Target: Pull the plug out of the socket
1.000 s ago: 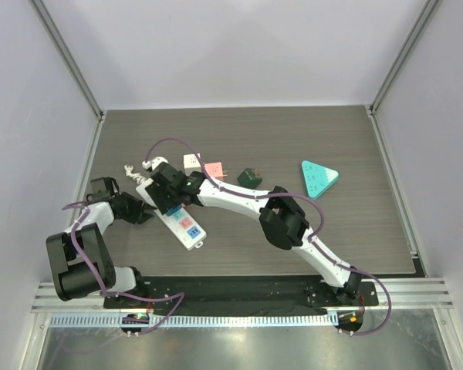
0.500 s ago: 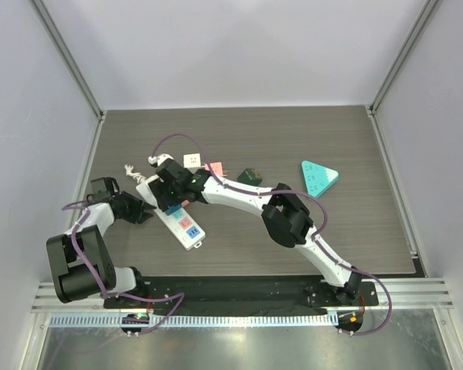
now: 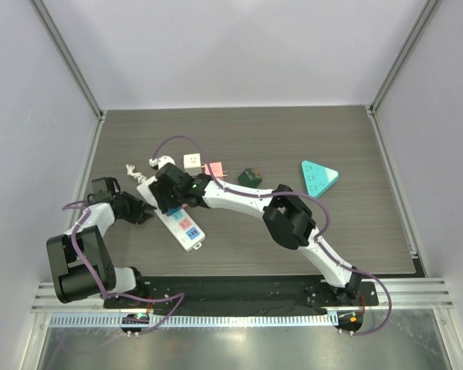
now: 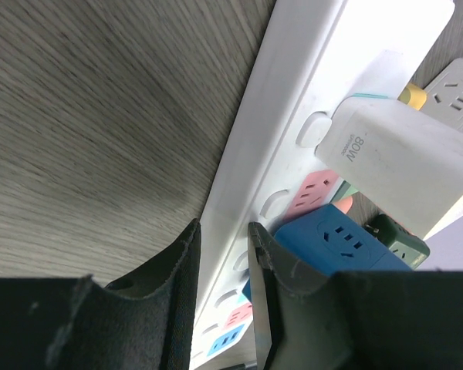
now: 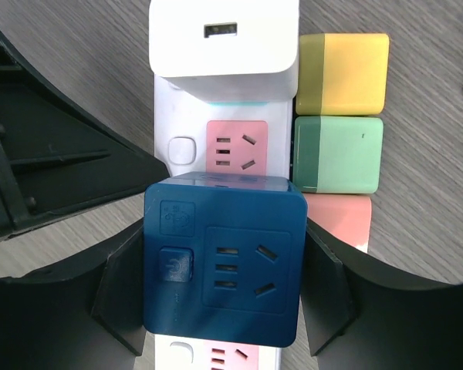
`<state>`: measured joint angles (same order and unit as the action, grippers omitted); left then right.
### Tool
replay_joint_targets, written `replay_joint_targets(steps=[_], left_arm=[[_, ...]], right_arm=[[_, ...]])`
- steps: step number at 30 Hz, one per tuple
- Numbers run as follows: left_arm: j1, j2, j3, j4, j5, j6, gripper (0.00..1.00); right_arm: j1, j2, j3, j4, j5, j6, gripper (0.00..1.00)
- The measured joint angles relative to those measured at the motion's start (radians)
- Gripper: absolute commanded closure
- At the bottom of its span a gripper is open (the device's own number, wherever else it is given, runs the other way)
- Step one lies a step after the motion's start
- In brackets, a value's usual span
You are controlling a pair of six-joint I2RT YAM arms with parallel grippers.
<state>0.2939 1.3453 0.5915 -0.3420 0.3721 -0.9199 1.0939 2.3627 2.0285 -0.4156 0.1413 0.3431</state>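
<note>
Plug, a blue cube-shaped plastic adapter [image 5: 224, 262], seated on long white plastic power strip [image 4: 293, 100] on dark wood-grain bench [image 3: 293, 139], right pincer [image 5: 225, 289] clamping its two sides, left pincer [image 4: 222, 240] resting against strip's edge

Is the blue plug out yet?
Not yet. Done: the left gripper rests against the edge of the white power strip, and the right gripper has fingers on both sides of the blue cube plug. In hand: that grip. Left: pulling the plug off; it looks seated on the strip.
</note>
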Motion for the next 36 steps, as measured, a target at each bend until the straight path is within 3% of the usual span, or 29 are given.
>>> replay_joint_targets(steps=[13, 24, 36], left_arm=[[-0.006, -0.008, 0.001, -0.012, 0.01, 0.002, 0.69], [-0.013, -0.008, 0.001, -0.073, 0.032, 0.007, 0.69], [-0.024, -0.027, 0.012, -0.073, -0.003, 0.006, 0.69]], right_arm=[[-0.025, -0.049, -0.099, 0.084, -0.067, 0.045, 0.99], [0.087, -0.049, -0.044, -0.035, 0.201, -0.101, 0.99], [-0.018, -0.066, -0.098, 0.034, -0.071, 0.043, 0.99]])
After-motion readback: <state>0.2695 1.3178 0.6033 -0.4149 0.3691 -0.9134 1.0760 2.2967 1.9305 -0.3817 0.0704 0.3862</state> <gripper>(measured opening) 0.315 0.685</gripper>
